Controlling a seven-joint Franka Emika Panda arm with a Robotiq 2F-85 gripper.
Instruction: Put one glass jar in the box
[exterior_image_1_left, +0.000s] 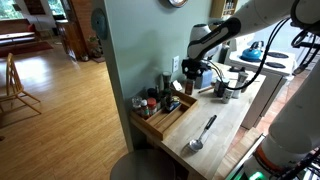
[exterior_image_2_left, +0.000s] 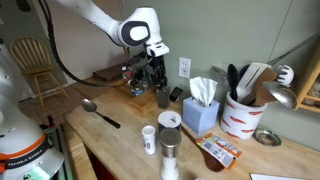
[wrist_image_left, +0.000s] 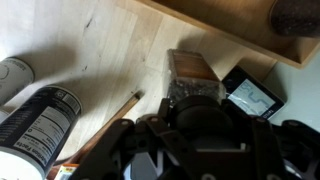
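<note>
My gripper (wrist_image_left: 196, 130) is shut on a glass jar (wrist_image_left: 190, 72) with a dark lid and dark spice inside, and the fingers press the lid from both sides. The jar is on or just above the wooden counter, beside the box. The box (wrist_image_left: 225, 27) is a shallow light-wood tray whose corner fills the top right of the wrist view. In both exterior views the gripper (exterior_image_1_left: 190, 74) (exterior_image_2_left: 156, 76) is right next to the box (exterior_image_1_left: 160, 124), which holds several other jars (exterior_image_1_left: 150, 101). The held jar (exterior_image_2_left: 163, 97) shows under the gripper.
A black phone-like device (wrist_image_left: 250, 95) lies by the jar. A dark labelled can (wrist_image_left: 40, 120) lies to the left in the wrist view. A metal spoon (exterior_image_1_left: 203, 134) (exterior_image_2_left: 100, 111) lies on the counter. A tissue box (exterior_image_2_left: 203, 106), a utensil crock (exterior_image_2_left: 243, 112) and shakers (exterior_image_2_left: 168, 136) stand nearby.
</note>
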